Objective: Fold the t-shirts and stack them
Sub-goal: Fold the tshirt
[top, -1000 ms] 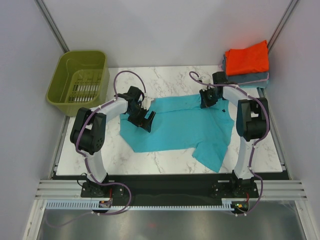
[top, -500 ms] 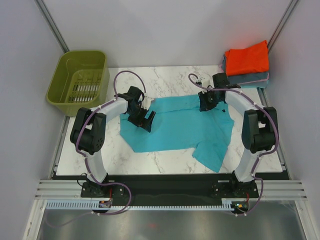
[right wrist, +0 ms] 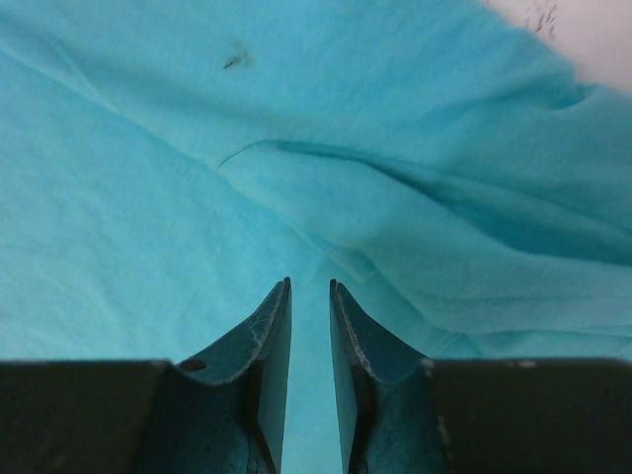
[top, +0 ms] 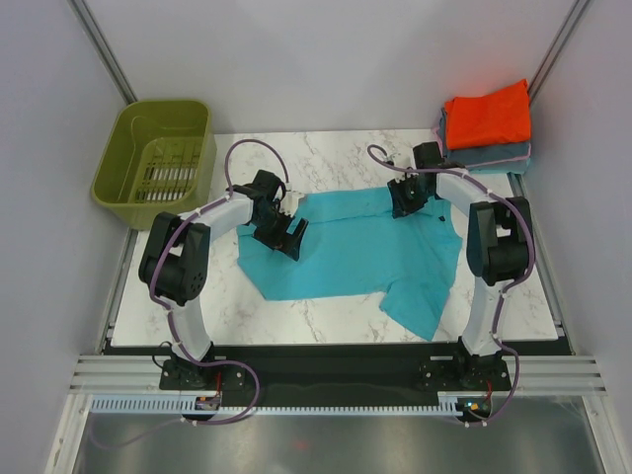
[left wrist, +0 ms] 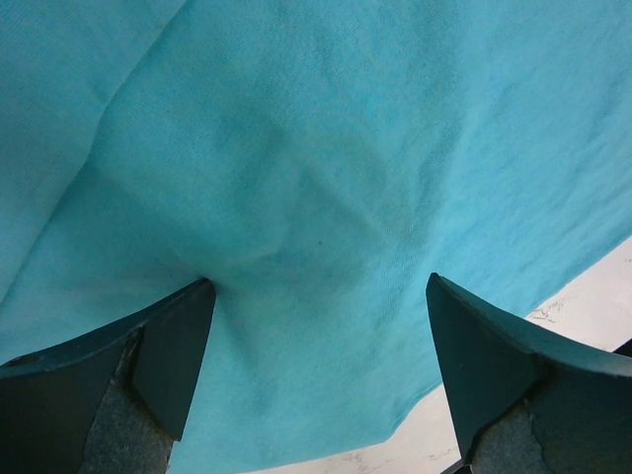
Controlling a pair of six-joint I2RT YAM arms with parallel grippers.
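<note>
The teal t-shirt (top: 355,247) lies spread and rumpled on the marble table (top: 336,158), with one sleeve hanging toward the front right. My left gripper (top: 286,237) is open over the shirt's left edge. In the left wrist view (left wrist: 321,296) its jaws stand wide apart with cloth (left wrist: 316,148) between them. My right gripper (top: 400,197) is at the shirt's far right part. In the right wrist view (right wrist: 309,283) its jaws are nearly together with nothing pinched at the tips. The orange-red folded shirt (top: 487,114) lies on the grey-blue folded one (top: 499,156) at the back right.
An olive-green plastic basket (top: 158,148) stands off the table's back left corner. Metal frame posts run up at both back corners. The table's front edge lies just ahead of the arm bases.
My right gripper has shifted slightly left along the shirt's far edge, and its elbow swung out and back. The left arm has not moved.
</note>
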